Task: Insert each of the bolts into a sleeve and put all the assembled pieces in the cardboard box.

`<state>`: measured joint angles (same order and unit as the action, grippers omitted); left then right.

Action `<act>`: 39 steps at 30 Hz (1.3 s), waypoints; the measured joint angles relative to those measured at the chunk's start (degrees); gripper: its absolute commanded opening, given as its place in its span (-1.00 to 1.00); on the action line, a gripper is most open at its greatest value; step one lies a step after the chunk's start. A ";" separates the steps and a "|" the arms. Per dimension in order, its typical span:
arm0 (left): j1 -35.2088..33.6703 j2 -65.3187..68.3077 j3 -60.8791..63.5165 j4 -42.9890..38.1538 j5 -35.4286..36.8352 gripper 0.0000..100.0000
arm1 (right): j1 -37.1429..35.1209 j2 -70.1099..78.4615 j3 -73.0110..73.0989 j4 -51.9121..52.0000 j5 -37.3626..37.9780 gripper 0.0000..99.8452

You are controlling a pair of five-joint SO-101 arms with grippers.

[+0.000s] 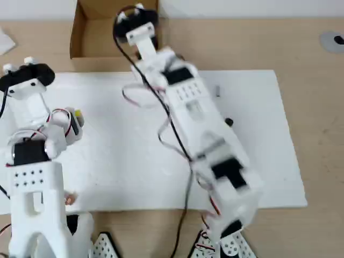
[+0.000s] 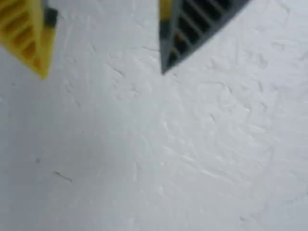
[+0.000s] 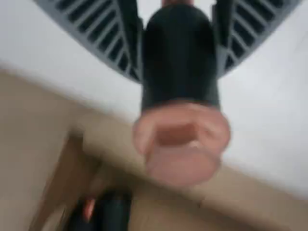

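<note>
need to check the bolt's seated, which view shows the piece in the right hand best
The right wrist view: the black sleeve sits in the right hand, its pink bolt poking out the end. In the high view the arm's wrist covers it above the cardboard box. The left wrist view faces the white sheet.
</note>
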<state>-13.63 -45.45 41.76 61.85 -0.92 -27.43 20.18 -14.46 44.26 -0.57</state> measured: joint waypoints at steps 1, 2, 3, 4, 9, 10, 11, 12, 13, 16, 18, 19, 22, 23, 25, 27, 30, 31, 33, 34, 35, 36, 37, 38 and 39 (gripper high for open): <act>-0.26 1.23 0.00 -0.70 0.00 -0.67 | 0.44 4.92 -6.15 0.18 1.05 -0.98; -0.35 2.37 0.00 -1.05 0.00 -0.67 | 0.97 9.67 -12.13 0.44 2.11 -0.98; -0.35 3.25 0.00 -1.32 0.00 -0.67 | 1.41 14.33 -18.29 0.62 3.34 -0.98; -0.35 4.04 0.00 -1.41 0.00 -0.67 | 1.67 18.81 -24.18 0.88 4.31 -0.98; 2.55 4.57 0.00 -1.67 0.00 -0.67 | 2.90 38.33 -51.34 2.73 6.24 -0.98; 3.60 4.75 0.00 -1.67 0.00 -0.67 | 2.90 41.58 -55.82 2.73 6.68 -0.98; 4.66 4.84 0.00 -1.67 0.00 -0.67 | 2.90 44.66 -59.69 2.73 7.38 -0.98; 5.63 4.92 0.00 -1.67 0.00 -0.67 | 2.90 47.30 -63.21 2.73 8.35 -0.98; 6.59 4.92 0.00 -1.67 0.00 -0.67 | 2.81 49.85 -66.02 2.73 9.41 -0.98; 8.88 5.10 0.00 -1.67 0.00 -0.67 | 2.73 55.74 -70.77 1.14 12.84 -0.98; 9.85 5.10 0.00 -1.67 0.00 -0.67 | 2.81 57.76 -71.03 0.70 15.30 -0.98; 10.11 5.10 0.00 -1.67 0.00 -0.67 | 2.81 58.64 -71.03 0.62 16.35 -0.98; 10.11 5.10 0.00 -1.67 0.00 -0.67 | 2.81 59.60 -72.35 0.79 18.11 -0.86; 10.11 5.10 0.00 -1.67 0.00 -0.67 | 2.81 59.69 -72.62 1.14 18.29 -0.81; 10.11 5.10 0.00 -1.67 0.00 -0.67 | 2.64 59.69 -72.79 2.64 18.46 -0.71; 10.11 5.10 0.00 -1.67 0.00 -0.67 | 2.46 59.69 -73.23 4.40 18.46 -0.64; 10.11 5.10 0.00 -1.67 0.00 -0.67 | 2.11 59.60 -74.46 7.12 18.46 -0.57; 10.11 5.10 0.00 -1.67 0.09 -0.66 | 2.02 59.60 -74.55 7.74 18.46 -0.54; 10.11 5.10 0.00 -1.67 1.23 -0.66 | 2.02 59.52 -74.81 8.79 18.46 -0.50; 10.11 5.10 0.00 -1.67 2.55 -0.66 | 2.02 59.52 -75.08 9.23 18.46 -0.48; 10.11 5.10 0.00 -1.67 3.78 -0.66 | 2.02 59.52 -75.16 9.76 18.46 -0.47; 10.11 5.10 0.00 -1.41 5.27 -0.66 | 1.93 59.52 -75.60 10.29 18.46 -0.46; 9.67 5.10 0.00 -0.44 7.12 -0.66 | 1.85 59.52 -76.22 11.16 18.46 -0.46; 9.05 5.10 0.00 0.26 8.88 -0.66 | 1.85 59.52 -77.10 12.22 18.46 -0.46; 8.09 5.10 0.00 1.41 10.20 -0.66 | 1.67 59.52 -78.07 13.27 18.46 -0.46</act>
<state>-5.54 -40.35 41.76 63.25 9.27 -25.76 79.69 -92.53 57.54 17.89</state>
